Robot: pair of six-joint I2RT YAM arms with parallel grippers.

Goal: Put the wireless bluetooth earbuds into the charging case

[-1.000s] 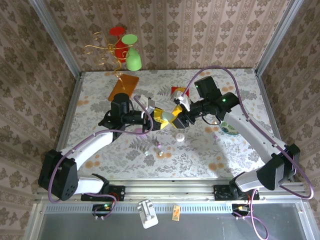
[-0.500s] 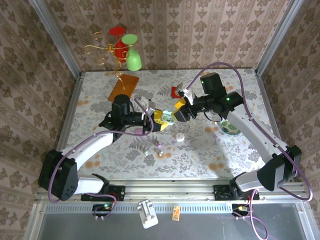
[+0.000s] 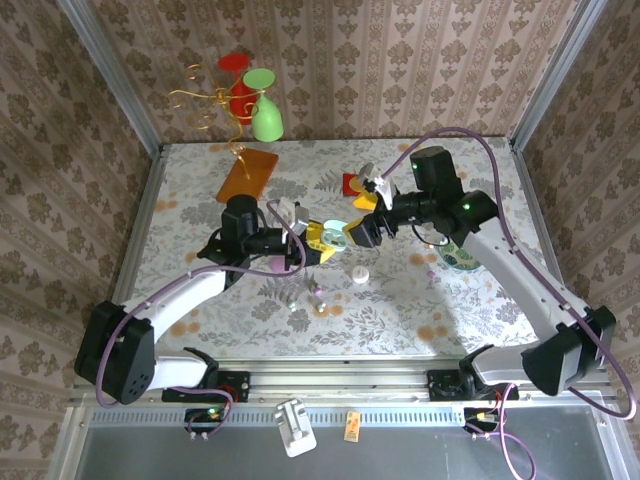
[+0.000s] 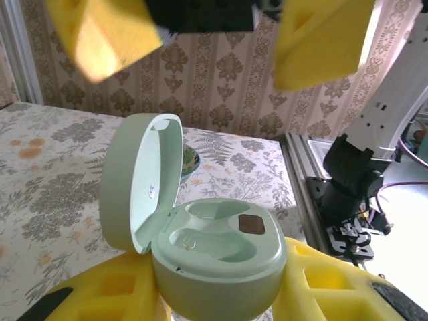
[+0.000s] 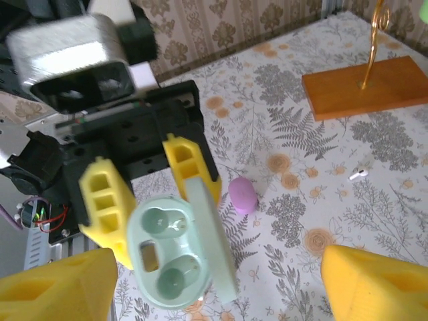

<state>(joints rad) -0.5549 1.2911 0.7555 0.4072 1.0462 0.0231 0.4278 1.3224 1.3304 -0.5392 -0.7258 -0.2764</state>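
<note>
Left wrist: left claw (image 4: 217, 297) clamps the open charging case (image 4: 221, 257).

case (image 4: 214, 257) in left end effector (image 3: 324, 244)

Overhead view: bright, even, diffuse light from above. Shadows under the arms fall soft and faint on the table (image 3: 400, 320). Focus is sharp throughout. The corner posts lean outward, showing wide-angle distortion.

Left wrist view: the charging case (image 4: 214, 261) is sharp and softly lit, without glare. The right gripper (image 4: 210, 40) at the top edge is smeared and out of focus. The right margin is washed out, near overexposure.

Right wrist view: the table surface is crisp. The grey housing (image 5: 67, 47) at upper left is blurred, with a pale sheen.
</note>
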